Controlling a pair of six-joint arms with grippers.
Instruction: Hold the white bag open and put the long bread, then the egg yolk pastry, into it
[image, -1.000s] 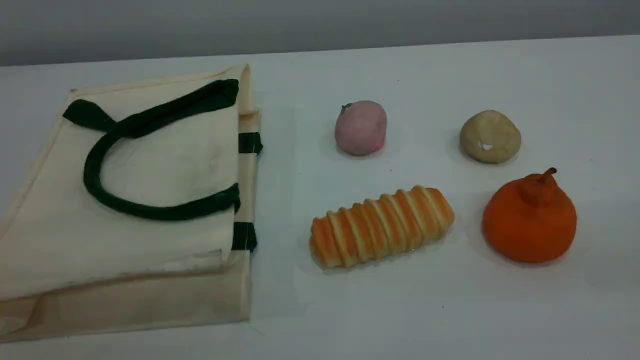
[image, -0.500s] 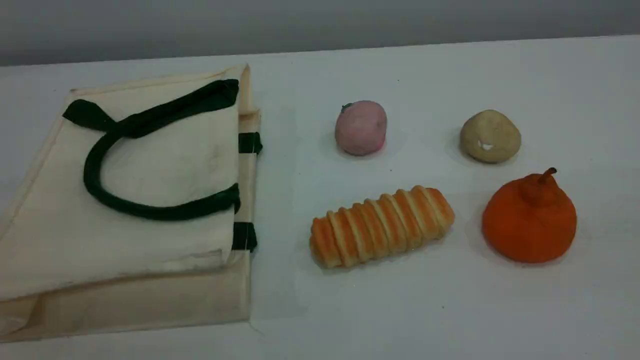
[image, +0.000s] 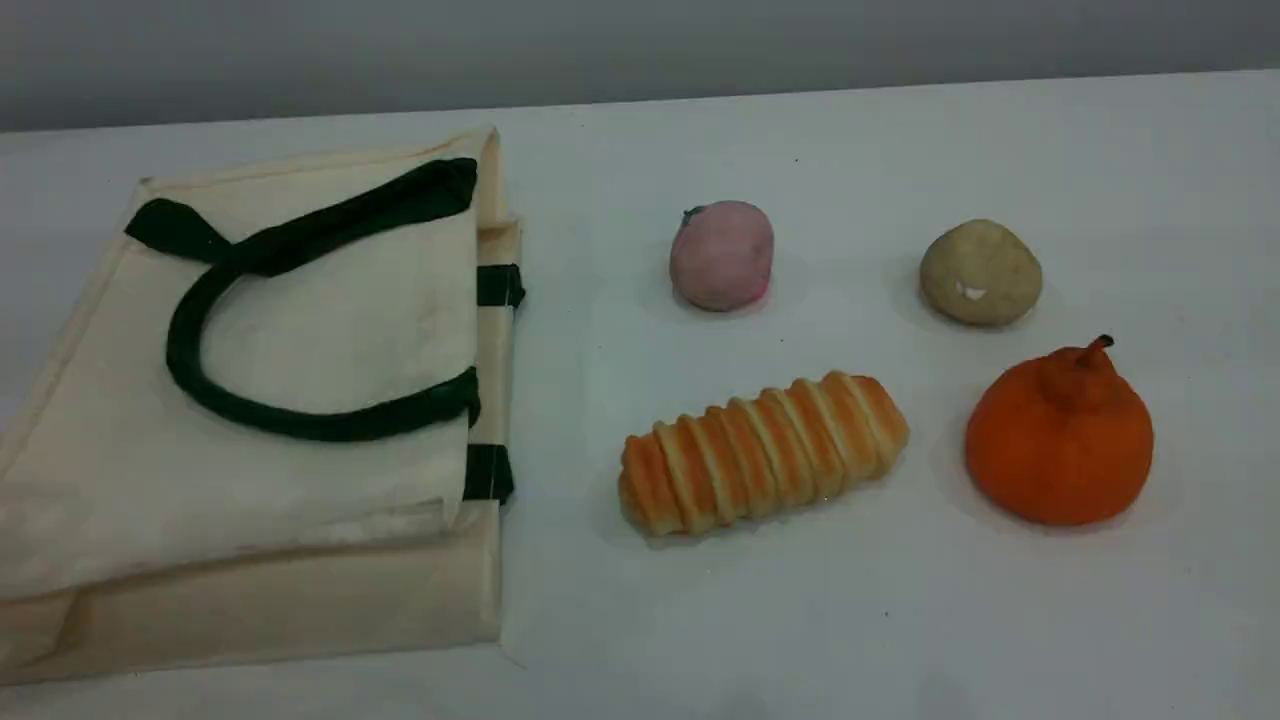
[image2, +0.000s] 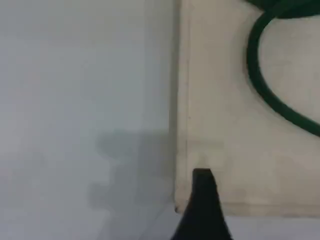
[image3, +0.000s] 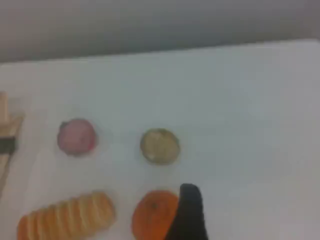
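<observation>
The white bag (image: 250, 400) lies flat and closed at the table's left, its dark green handle (image: 200, 385) folded on top. To its right lies the long bread (image: 762, 452), slanted, and behind it on the right sits the egg yolk pastry (image: 980, 272). No arm shows in the scene view. In the left wrist view a dark fingertip (image2: 202, 182) of my left gripper hangs over a corner of the white bag (image2: 235, 125), holding nothing. High above the table, my right gripper's fingertip (image3: 189, 202) hovers by the orange fruit, empty.
A pink ball (image: 722, 255) sits behind the bread. An orange fruit with a stem (image: 1058, 435) stands right of the bread and in front of the pastry. The white table (image: 900, 620) runs to a grey wall at the back.
</observation>
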